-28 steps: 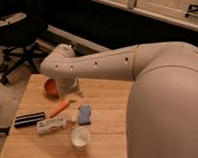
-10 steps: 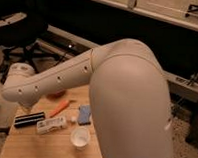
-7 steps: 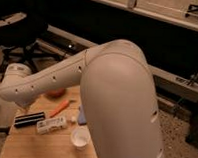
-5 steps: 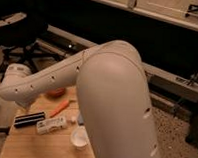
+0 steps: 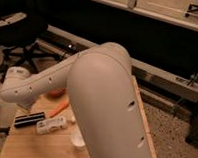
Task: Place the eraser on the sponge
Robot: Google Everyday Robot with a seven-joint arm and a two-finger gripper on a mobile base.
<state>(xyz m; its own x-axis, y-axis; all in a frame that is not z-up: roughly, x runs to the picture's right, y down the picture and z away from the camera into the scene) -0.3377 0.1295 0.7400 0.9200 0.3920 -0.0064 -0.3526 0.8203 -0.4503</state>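
Note:
The eraser [image 5: 30, 119], a black bar with pale stripes, lies on the wooden table [image 5: 24, 144] at the front left. My big white arm [image 5: 101, 103] sweeps across the middle of the view, and its wrist end [image 5: 16, 88] hangs over the table's left side. The gripper [image 5: 27, 108] points down from that end, just above the eraser's left part, and little of it shows. The sponge is hidden behind the arm.
A white labelled bottle [image 5: 51, 125] lies right of the eraser, with an orange stick [image 5: 59, 109] behind it. A white paper cup [image 5: 77, 137] peeks out beside the arm. A reddish thing [image 5: 55, 93] sits further back. An office chair [image 5: 20, 32] stands far left.
The arm has swung left and toward the camera, and its end has lowered over the eraser. It now covers the sponge and part of the cup. The objects have not moved.

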